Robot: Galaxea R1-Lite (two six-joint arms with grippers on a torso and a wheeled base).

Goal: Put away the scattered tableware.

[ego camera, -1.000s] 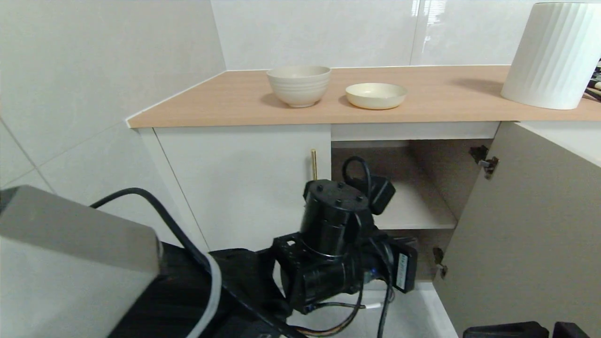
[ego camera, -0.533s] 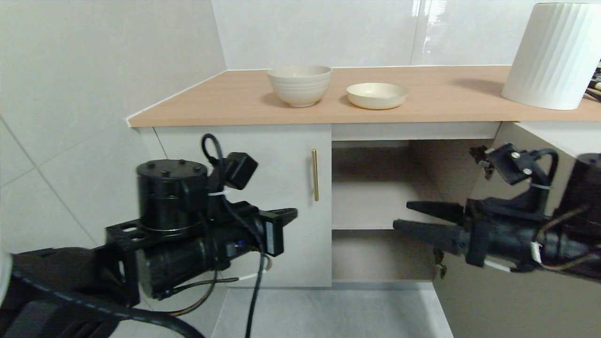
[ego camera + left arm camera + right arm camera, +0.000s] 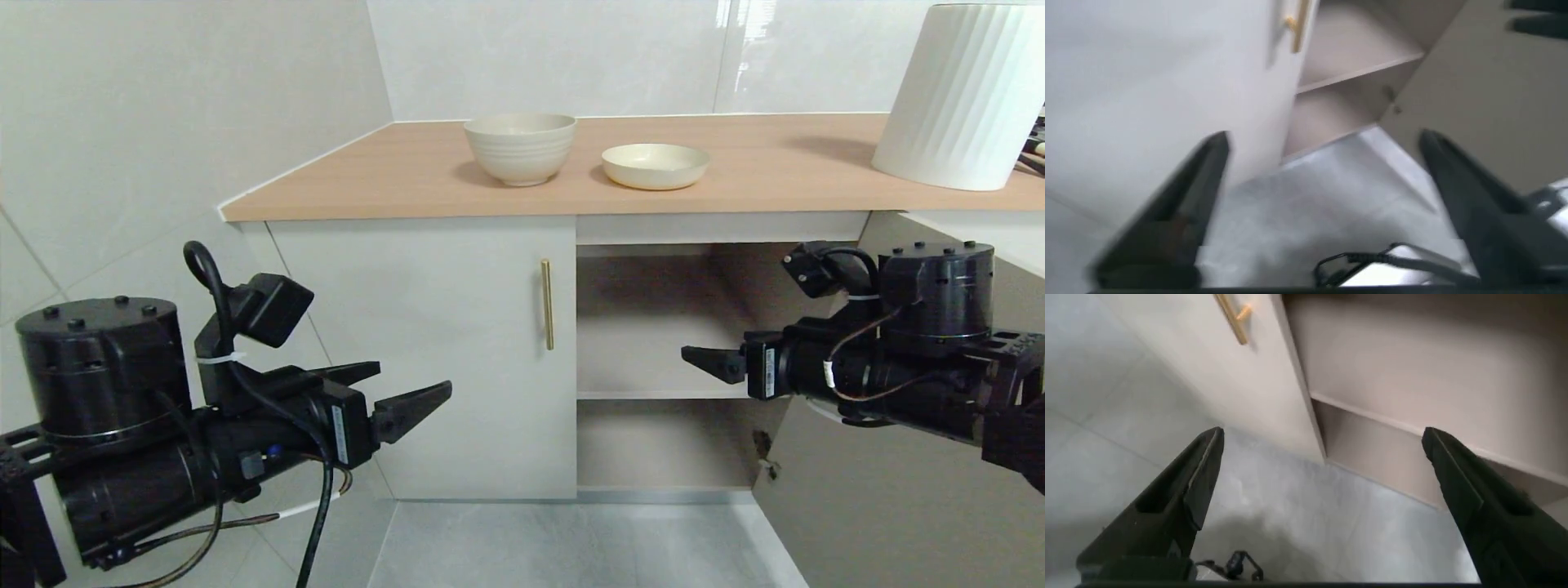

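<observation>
Sitting on the counter [image 3: 384,180]: one bowl [image 3: 520,147], one plate [image 3: 655,166].

The light is soft and even, with no hard beams. High above and beyond the fingers of the right gripper, the wall tiles [image 3: 739,24] catch a bright streak of glare. The bowl [image 3: 520,147], the plate [image 3: 655,166] and the white ribbed container [image 3: 963,98] throw faint shadows towards the robot's left on the counter [image 3: 392,175]. The open cabinet [image 3: 645,286], just ahead of the fingers of the right gripper [image 3: 684,353], sits in dim shade. In the left wrist view the spread fingers [image 3: 1176,212] are smeared with blur, and the floor between them is hazy. The right wrist view is crisper between its dark fingers [image 3: 1167,506].
</observation>
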